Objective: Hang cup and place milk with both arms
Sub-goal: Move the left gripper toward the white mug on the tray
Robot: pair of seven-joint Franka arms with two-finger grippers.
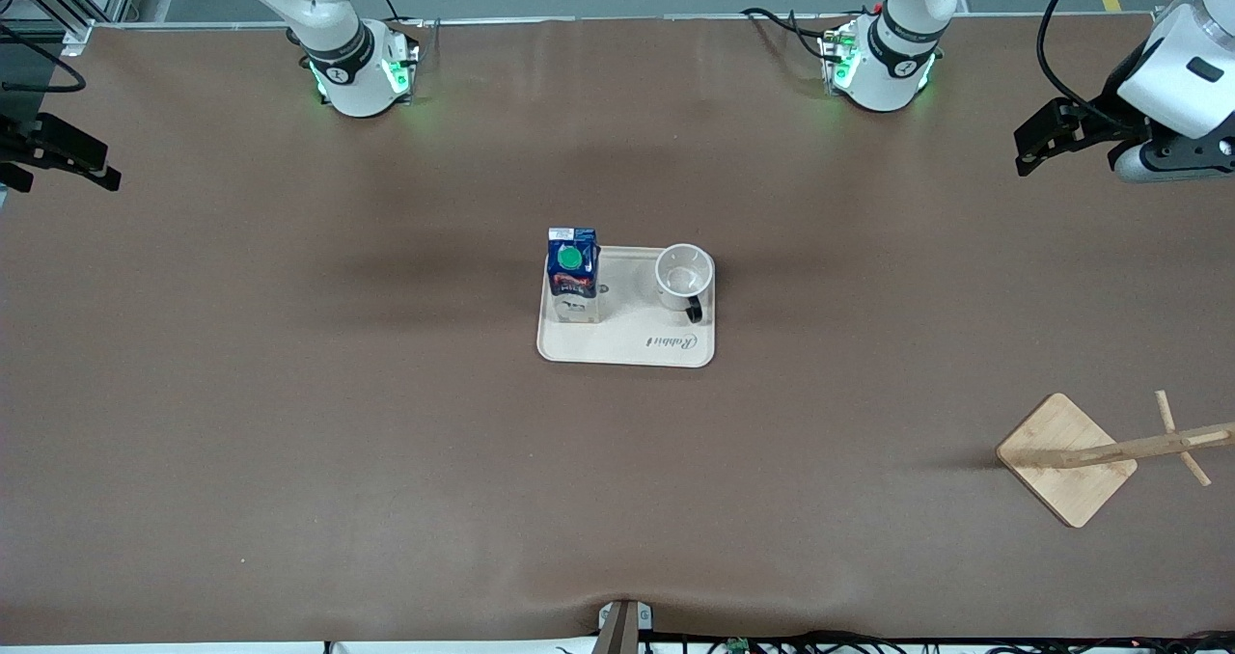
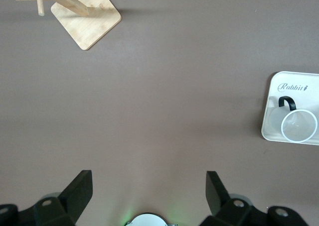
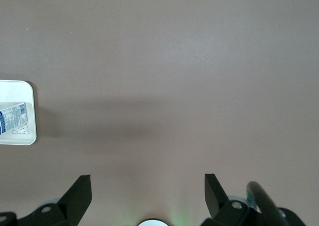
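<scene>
The cup (image 1: 684,278), white with a black handle, stands upright on a cream tray (image 1: 627,345) at mid-table. The milk (image 1: 572,278), blue and white with a green cap, stands on the same tray beside the cup, toward the right arm's end. My left gripper (image 1: 1028,148) waits open and empty, up over the left arm's end of the table. Its wrist view (image 2: 148,186) shows the cup (image 2: 298,126) and the tray (image 2: 266,129). My right gripper (image 1: 96,167) waits open and empty over the right arm's end. Its wrist view (image 3: 148,188) shows the milk (image 3: 12,117).
A wooden cup rack (image 1: 1071,456) with a square base and pegs stands toward the left arm's end, nearer to the front camera than the tray. It also shows in the left wrist view (image 2: 87,19). A brown mat (image 1: 386,442) covers the table.
</scene>
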